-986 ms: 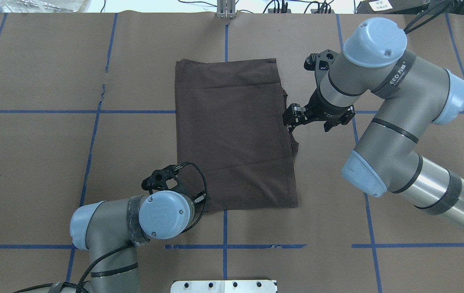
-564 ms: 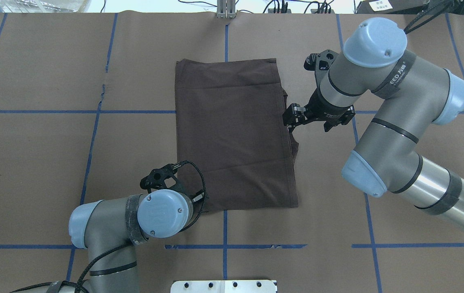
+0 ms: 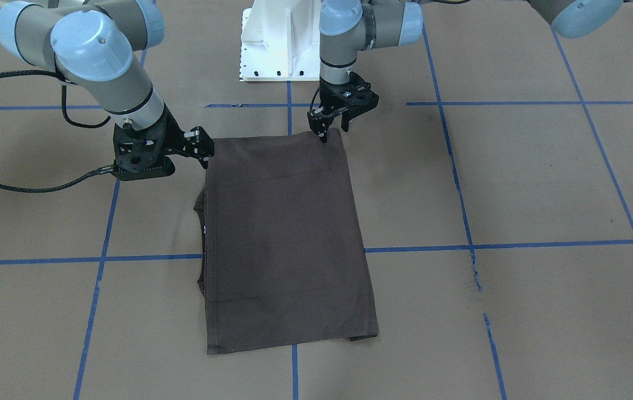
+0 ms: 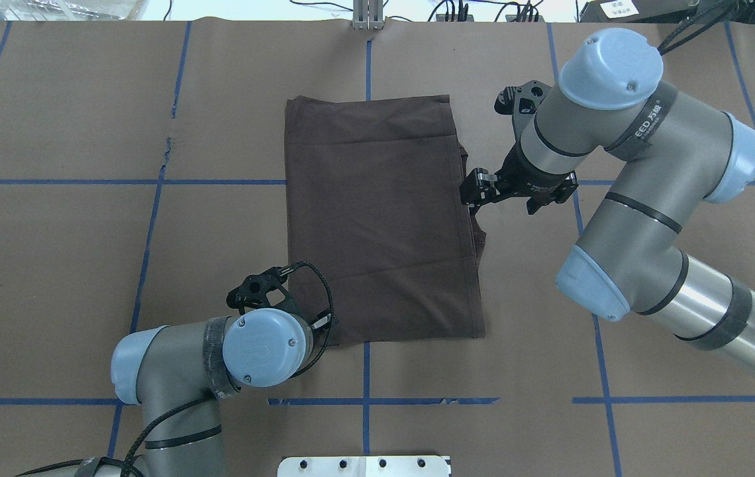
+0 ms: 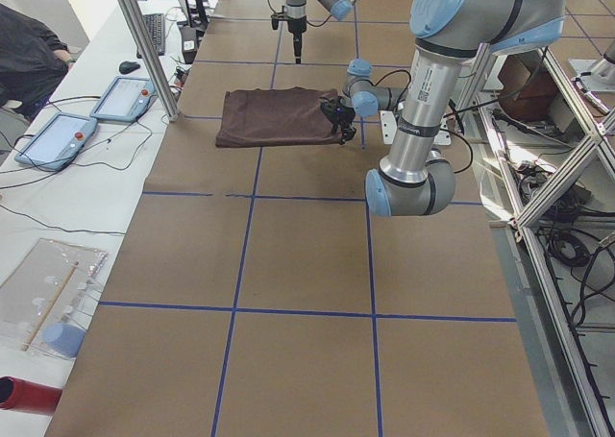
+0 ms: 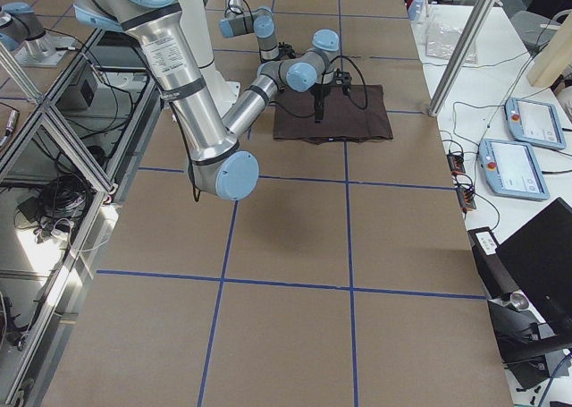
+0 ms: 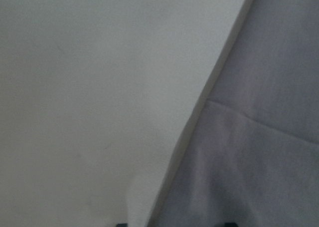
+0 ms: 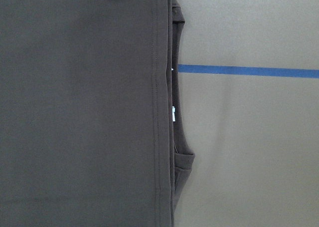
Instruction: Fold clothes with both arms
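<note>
The T-shirt point(image 4: 377, 218) lies flat in the middle of the table point(image 4: 73, 265). It is already folded into 1 long rectangle, no sleeve sticks out, and the collar point(image 8: 183, 162) peeks out at its right edge. The left gripper point(image 3: 332, 130) is low at the near left corner, jaws apart, holding nothing. The right gripper point(image 3: 203, 149) hangs just beside the right edge and also seems open. I judge that at least 1 crosswise fold is left.
</note>
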